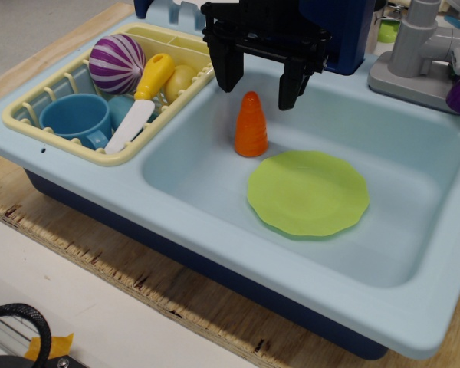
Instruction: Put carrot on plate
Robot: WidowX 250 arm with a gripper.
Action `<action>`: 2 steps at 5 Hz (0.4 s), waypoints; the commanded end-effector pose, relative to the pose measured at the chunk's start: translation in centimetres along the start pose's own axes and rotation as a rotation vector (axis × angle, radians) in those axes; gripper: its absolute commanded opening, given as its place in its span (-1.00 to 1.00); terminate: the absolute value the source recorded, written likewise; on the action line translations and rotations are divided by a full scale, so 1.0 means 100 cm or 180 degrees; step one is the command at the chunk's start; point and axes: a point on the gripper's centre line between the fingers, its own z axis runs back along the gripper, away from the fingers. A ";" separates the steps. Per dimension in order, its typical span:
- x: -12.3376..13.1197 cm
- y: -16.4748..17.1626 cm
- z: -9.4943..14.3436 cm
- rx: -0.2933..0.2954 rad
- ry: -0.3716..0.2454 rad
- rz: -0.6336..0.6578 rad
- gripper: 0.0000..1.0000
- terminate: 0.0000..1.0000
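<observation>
The orange ridged carrot (251, 126) stands upright on its wide base in the light-blue toy sink (176, 169), tip up. The lime-green plate (308, 192) lies flat on the sink floor just right and in front of it, not touching it as far as I can see. My black gripper (259, 84) hangs open just above and behind the carrot. Its two fingers straddle the carrot's tip, one on each side, and hold nothing.
A yellow dish rack (42, 126) at the left holds a blue cup (77, 119), a yellow-handled toy knife (142, 100) and a purple striped ball (116, 63). A grey faucet (423, 46) stands at the back right. The sink rests on a wooden board (123, 268).
</observation>
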 end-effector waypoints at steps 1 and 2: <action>0.006 0.007 0.003 -0.0046 -0.0100 0.0016 1.00 -1.00; 0.003 0.007 -0.001 -0.0086 -0.0087 0.0024 1.00 -1.00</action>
